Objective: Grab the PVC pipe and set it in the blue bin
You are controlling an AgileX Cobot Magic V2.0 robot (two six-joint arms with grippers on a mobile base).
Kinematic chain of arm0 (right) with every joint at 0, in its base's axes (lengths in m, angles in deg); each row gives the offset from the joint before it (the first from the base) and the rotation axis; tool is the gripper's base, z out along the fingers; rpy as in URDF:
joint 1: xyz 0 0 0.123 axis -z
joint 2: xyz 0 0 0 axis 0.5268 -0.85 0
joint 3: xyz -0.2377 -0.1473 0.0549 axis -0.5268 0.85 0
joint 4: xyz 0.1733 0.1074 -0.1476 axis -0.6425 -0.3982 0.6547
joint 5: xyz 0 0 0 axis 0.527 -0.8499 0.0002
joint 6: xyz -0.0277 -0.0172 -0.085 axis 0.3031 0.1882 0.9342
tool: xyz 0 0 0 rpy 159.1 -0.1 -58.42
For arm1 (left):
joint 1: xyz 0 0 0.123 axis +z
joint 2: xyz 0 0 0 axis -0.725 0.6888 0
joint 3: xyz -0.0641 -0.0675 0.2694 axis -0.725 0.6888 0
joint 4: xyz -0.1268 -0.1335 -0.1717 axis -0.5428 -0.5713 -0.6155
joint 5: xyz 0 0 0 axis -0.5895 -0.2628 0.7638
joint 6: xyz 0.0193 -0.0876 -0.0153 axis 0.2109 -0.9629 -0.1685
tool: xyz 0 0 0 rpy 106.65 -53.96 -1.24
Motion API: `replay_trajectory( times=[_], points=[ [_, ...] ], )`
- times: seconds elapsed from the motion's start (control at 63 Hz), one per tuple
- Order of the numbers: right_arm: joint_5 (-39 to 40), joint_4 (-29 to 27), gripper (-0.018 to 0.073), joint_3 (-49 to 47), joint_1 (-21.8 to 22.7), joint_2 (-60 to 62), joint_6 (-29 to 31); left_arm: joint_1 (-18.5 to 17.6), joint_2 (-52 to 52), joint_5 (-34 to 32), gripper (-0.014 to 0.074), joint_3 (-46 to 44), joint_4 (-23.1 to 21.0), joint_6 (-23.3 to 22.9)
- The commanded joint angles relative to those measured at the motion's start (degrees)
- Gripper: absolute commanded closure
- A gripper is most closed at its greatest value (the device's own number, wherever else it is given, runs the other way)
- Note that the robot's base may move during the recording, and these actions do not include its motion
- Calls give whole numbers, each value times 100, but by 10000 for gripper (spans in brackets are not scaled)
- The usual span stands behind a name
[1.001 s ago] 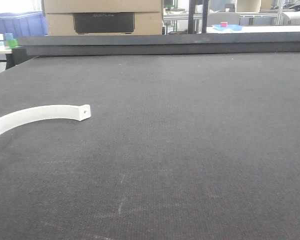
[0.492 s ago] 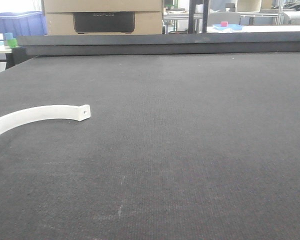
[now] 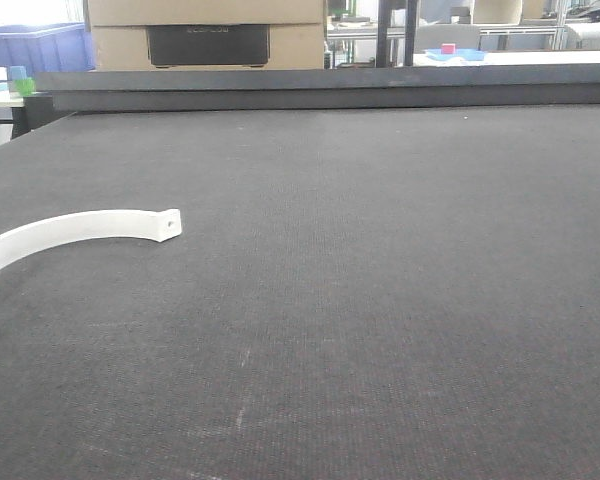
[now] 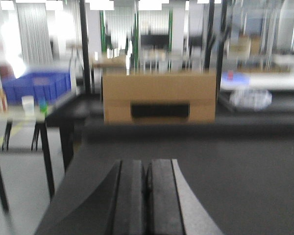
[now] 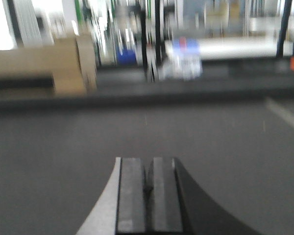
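The PVC pipe (image 3: 75, 228) lies by itself on the dark table (image 3: 400, 300), its squared end (image 3: 167, 224) with the little hole turned toward the middle of the mat. Nothing is touching it. Neither claw is anywhere about it: none shows in the front view, and the pipe shows in neither wrist view, so it is outside what each claw faces.

The left gripper (image 4: 146, 196) has its two pads pressed flat together with nothing between them, and the right gripper (image 5: 148, 196) is the same. Both pictures are smeared, so I can't rule out a hair of a gap. I'd guess they are closed because no reach has begun, and whichever arm goes must spread its fingers first.

From the left claw, the blue bin (image 4: 36, 85) sits far ahead and to its left, past the table's far edge, with a cardboard box (image 4: 159, 98) straight ahead.
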Motion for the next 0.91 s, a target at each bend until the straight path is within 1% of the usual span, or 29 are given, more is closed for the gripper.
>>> replay_trajectory(
  times=[0.0,0.095,0.238,0.349,0.397,0.508,0.619,0.731,0.81,0.889],
  points=[
    [-1062,-2,721,-347,6,-873,13,6,621,617,707,-242,-24,11],
    [-1553,-2,721,-423,6,-1552,13,6,1148,972,707,-270,-24,11],
    [-1807,-2,721,-423,6,-2515,13,6,1831,1477,707,-247,-24,11],
    [-1638,-2,721,-423,6,-3162,13,6,2365,1494,707,-205,-133,11],
    [-1497,-2,721,-423,6,-3398,13,6,2596,1494,707,-205,-274,11],
    [-1103,-67,721,-423,6,-3989,13,6,3004,1494,707,-205,-775,11],
    [-882,-172,721,-423,6,-4457,13,6,3290,1494,707,-205,-1050,11],
    [-1071,-505,721,-423,-7,-4899,13,6,3435,1544,707,-205,-1126,11],
    [-1258,-583,720,-423,-168,-5067,1,6,3456,1596,707,-205,-1126,11],
    [-1332,-583,720,-423,-426,-5216,-212,6,3460,1610,707,-205,-1126,11]
  ],
)
